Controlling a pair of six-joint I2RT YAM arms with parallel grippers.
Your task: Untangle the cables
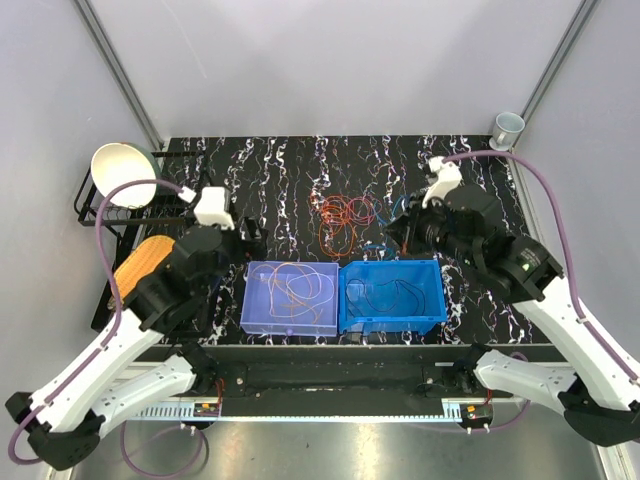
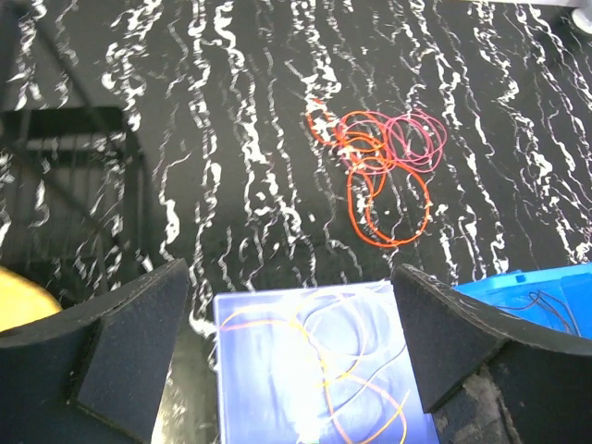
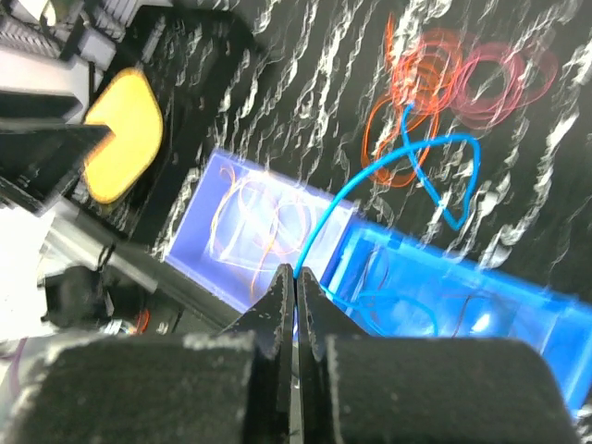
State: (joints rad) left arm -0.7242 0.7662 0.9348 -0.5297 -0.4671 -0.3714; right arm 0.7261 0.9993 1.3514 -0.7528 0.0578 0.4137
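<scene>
A tangle of orange, red and pink cables (image 1: 345, 213) (image 2: 379, 157) (image 3: 444, 74) lies on the black marbled table behind two bins. The pale purple bin (image 1: 246, 300) (image 2: 231, 370) holds loose yellow, orange and white cables (image 2: 342, 370). My left gripper (image 1: 250, 240) (image 2: 289, 305) hangs open above this bin, with nothing between its fingers. The blue bin (image 1: 392, 324) (image 3: 518, 287) holds dark and blue cables. My right gripper (image 1: 400, 235) (image 3: 296, 273) is shut on a thin blue cable (image 3: 416, 148), which runs from its fingertips up in a loop toward the tangle.
A black dish rack (image 1: 90, 205) at the back left carries a white bowl (image 1: 122, 172). A yellow-orange object (image 1: 145, 262) (image 3: 125, 134) sits beside the left arm. A pale cup (image 1: 508, 126) stands at the back right corner. Purple-grey hoses arc over both arms.
</scene>
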